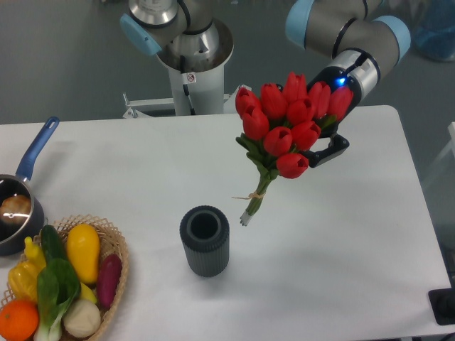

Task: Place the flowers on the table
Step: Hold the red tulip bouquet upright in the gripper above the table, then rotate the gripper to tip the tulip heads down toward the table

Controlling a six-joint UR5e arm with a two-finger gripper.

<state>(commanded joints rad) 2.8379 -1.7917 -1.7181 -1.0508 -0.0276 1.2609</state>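
The flowers (288, 117), a bunch of red tulips with green stems tied with thin twine, hang tilted over the middle right of the white table (355, 234). Their blooms are up and to the right. The cut stem ends point down-left, close to the dark vase. The stem tips hang clear of the tabletop. My gripper (318, 145) sits behind the blooms at their right side and is shut on the bunch. One black finger (333, 149) shows; the other is hidden by the tulips.
A dark ribbed cylindrical vase (205, 240) stands upright just left of the stem ends. A wicker basket (117, 249) of vegetables and fruit sits at the front left. A blue-handled pot (18, 206) is at the left edge. My own arm's base (188, 50) stands behind the table.
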